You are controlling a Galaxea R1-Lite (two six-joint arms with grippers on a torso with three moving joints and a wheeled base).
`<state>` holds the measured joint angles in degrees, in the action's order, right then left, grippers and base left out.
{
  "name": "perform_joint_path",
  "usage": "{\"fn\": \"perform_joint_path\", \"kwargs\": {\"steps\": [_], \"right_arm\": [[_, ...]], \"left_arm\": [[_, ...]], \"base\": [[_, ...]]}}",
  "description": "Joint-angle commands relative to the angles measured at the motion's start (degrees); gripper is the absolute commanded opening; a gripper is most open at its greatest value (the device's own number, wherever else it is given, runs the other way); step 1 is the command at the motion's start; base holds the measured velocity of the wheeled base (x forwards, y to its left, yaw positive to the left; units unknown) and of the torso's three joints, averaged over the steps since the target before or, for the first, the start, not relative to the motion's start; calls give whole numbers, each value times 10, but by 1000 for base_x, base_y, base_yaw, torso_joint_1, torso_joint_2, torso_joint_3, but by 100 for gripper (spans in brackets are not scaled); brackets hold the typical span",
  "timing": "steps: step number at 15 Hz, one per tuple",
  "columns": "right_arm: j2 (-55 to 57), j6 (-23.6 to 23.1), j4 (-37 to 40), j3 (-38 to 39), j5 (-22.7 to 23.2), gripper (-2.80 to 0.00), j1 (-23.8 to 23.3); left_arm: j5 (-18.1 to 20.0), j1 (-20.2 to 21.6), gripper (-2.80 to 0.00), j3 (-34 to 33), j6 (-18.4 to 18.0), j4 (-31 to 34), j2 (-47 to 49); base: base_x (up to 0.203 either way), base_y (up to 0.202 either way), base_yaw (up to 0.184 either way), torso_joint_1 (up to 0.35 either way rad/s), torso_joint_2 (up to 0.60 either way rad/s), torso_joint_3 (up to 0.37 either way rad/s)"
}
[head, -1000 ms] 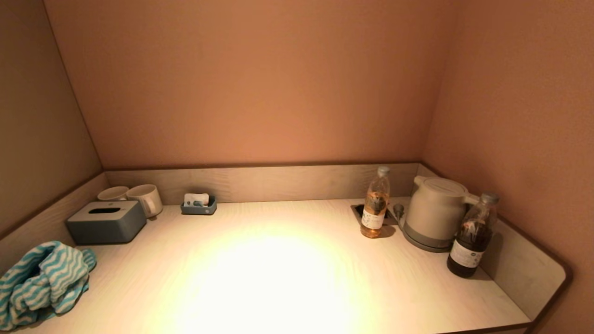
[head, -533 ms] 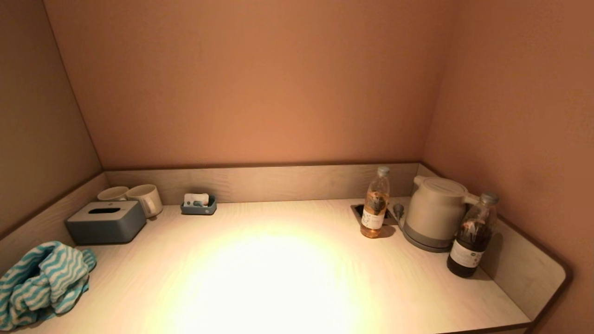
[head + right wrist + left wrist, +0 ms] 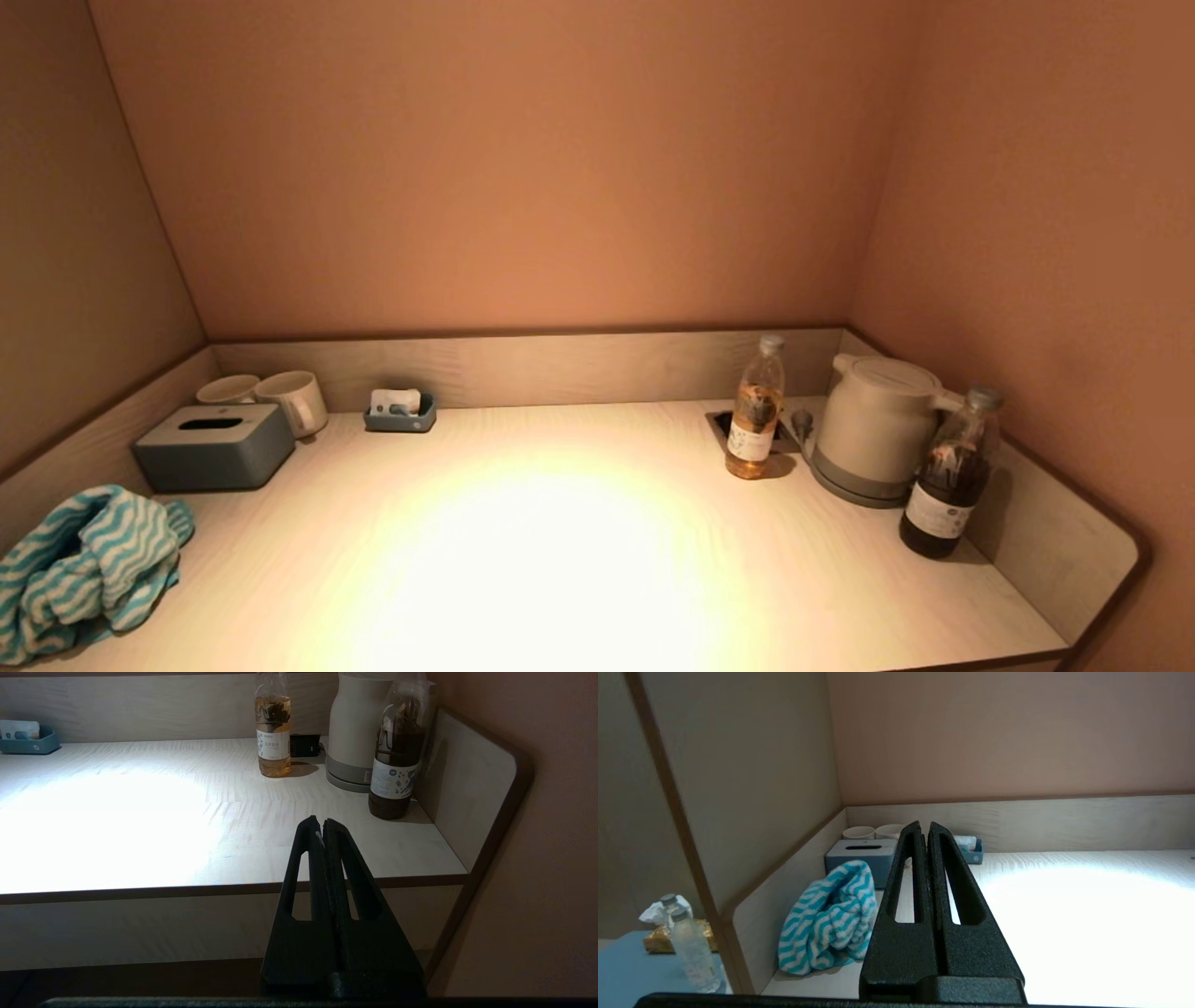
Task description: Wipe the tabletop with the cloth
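Head view, cloth: I see the striped cloth (image 3: 86, 565) bunched at the near left corner of the tabletop (image 3: 560, 551), against the side rail, untouched; neither arm shows here.
Head view, clutter: tissue box (image 3: 214, 446), mugs (image 3: 292, 401) and small tray (image 3: 400, 412) sit along the back left; pale bottle (image 3: 754, 411), kettle (image 3: 876, 427) and dark bottle (image 3: 948, 476) crowd the right. I judge the middle is kept free for wiping.
Left wrist view, left gripper (image 3: 924, 833): my jaws are pressed together, holding nothing; the cloth (image 3: 829, 917) lies well ahead of them, to their outer side, below tip level. I judge this arm is staged for the pickup and must open first.
Right wrist view, right gripper (image 3: 321, 826): jaws pressed together, empty, held off the front edge of the tabletop (image 3: 187, 826); the dark bottle (image 3: 397, 760) stands ahead of the tips, well apart. I read this arm as parked.
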<state>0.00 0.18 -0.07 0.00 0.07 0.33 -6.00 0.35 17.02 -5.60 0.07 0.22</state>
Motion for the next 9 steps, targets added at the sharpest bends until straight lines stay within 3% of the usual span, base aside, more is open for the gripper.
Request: {"fn": "perform_joint_path", "kwargs": {"steps": [1, 3, 4, 9], "right_arm": [[0, 0, 0, 0, 0, -280, 0], [0, 0, 0, 0, 0, -280, 0], [0, 0, 0, 0, 0, -280, 0], [0, 0, 0, 0, 0, -280, 0]], "left_arm": [[5, 1, -280, -72, -3, -62, -2], [18, 1, -280, -144, -13, -156, -2], [25, 1, -280, -158, -16, -174, -2], [46, 0, -280, -169, -6, -133, -2]], "base": [[0, 0, 0, 0, 0, 0], [0, 0, 0, 0, 0, 0], [0, 0, 0, 0, 0, 0], [0, 0, 0, 0, 0, 0]]}}
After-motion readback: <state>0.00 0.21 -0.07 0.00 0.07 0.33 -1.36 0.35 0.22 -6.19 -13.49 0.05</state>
